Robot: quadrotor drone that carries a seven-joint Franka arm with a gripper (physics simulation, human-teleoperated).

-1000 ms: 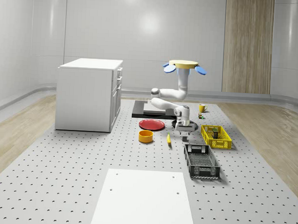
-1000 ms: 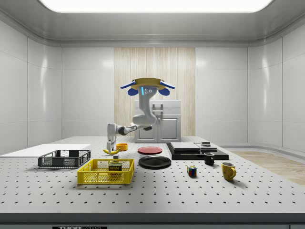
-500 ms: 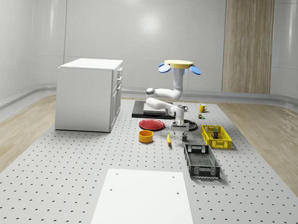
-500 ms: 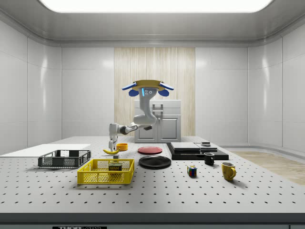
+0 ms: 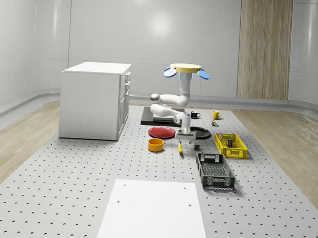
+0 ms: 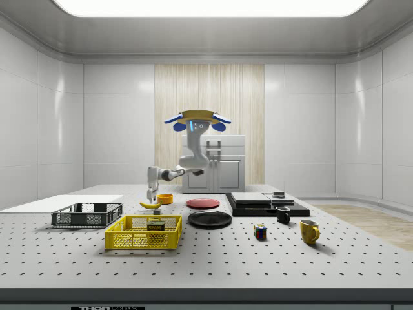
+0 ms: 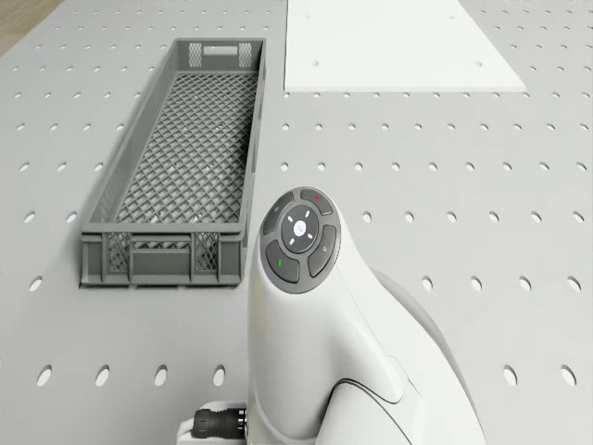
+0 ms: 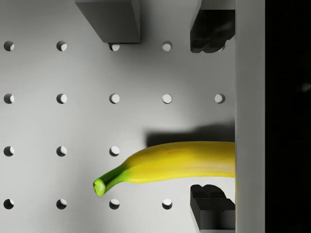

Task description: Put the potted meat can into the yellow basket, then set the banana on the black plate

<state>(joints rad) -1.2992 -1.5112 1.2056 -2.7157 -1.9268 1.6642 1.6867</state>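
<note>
The banana (image 5: 180, 147) (image 6: 150, 205) lies on the pegboard table beside the orange bowl (image 5: 155, 145). In the wrist view the banana (image 8: 175, 162) lies on the table below the open gripper (image 8: 212, 116), between the two dark fingertips (image 8: 211, 30) and closer to one of them. The drone (image 5: 185, 70) hovers over the table's middle. Its arm reaches down, and the gripper (image 5: 185, 137) (image 6: 151, 197) hangs just above the banana. The potted meat can (image 5: 228, 139) (image 6: 155, 226) sits inside the yellow basket (image 5: 237, 153) (image 6: 129, 240). The black plate (image 5: 201, 133) (image 6: 210, 219) lies bare between gripper and basket.
A red plate (image 5: 162, 132) lies near the bowl. A grey crate (image 5: 214, 178) (image 7: 102, 199) stands in front of the basket, and a white board (image 5: 153, 212) lies nearer the camera. A white cabinet (image 5: 93, 99) stands at the whole-scene view's left. Mugs and a cube sit near the black slab (image 6: 268, 205).
Drone and arm have shifted toward the whole-scene view's left, away from the yellow basket, bringing the gripper over the banana. The can stays in the basket.
</note>
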